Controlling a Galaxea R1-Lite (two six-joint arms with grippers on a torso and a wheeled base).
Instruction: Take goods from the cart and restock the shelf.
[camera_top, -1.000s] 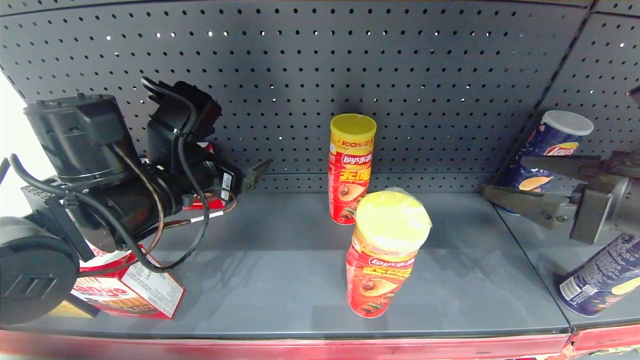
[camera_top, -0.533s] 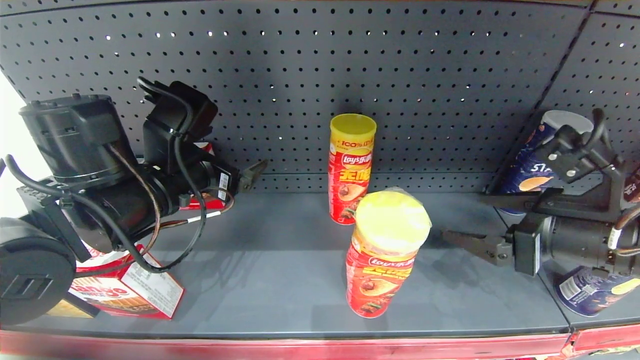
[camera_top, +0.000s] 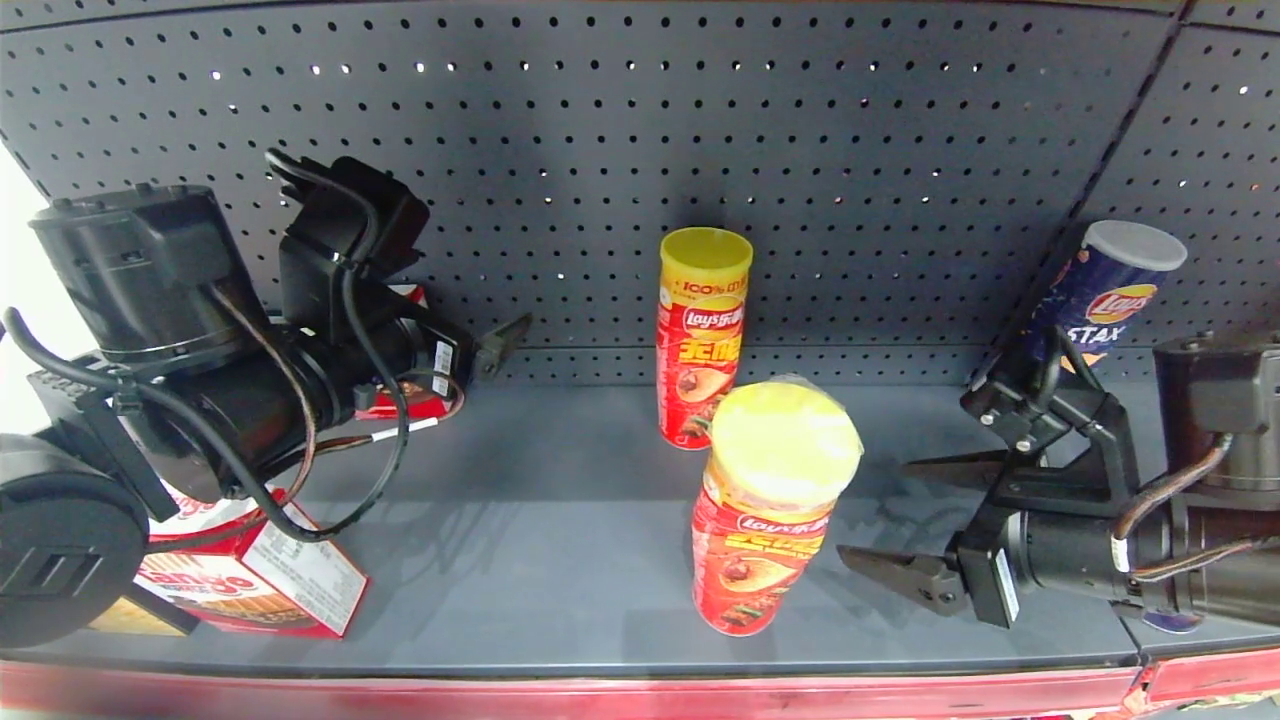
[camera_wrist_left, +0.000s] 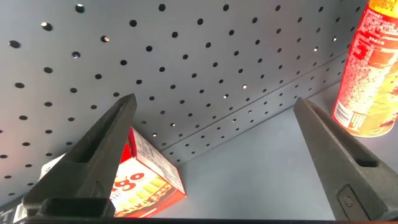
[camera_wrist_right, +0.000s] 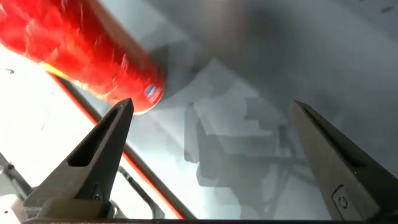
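Two red chip cans with yellow lids stand upright on the grey shelf (camera_top: 520, 540): one near the front (camera_top: 765, 520), one at the back (camera_top: 702, 335). My right gripper (camera_top: 878, 510) hangs open just right of the front can, apart from it; the right wrist view has that can (camera_wrist_right: 81, 56) beyond the empty jaws (camera_wrist_right: 211, 104). My left gripper (camera_top: 495, 350) is open at the back left, holding nothing. Its wrist view (camera_wrist_left: 214, 102) shows a red box (camera_wrist_left: 146, 180) by the pegboard and the back can (camera_wrist_left: 370, 68).
A blue chip can (camera_top: 1100, 290) stands at the back right on the neighbouring shelf section. A red and white box (camera_top: 260, 580) lies at the front left under my left arm. The pegboard wall (camera_top: 600, 130) closes the back. A red strip (camera_top: 600, 695) edges the shelf front.
My right arm has come down and leftward, from in front of the blue can to beside the front red can. The left arm has shifted slightly.
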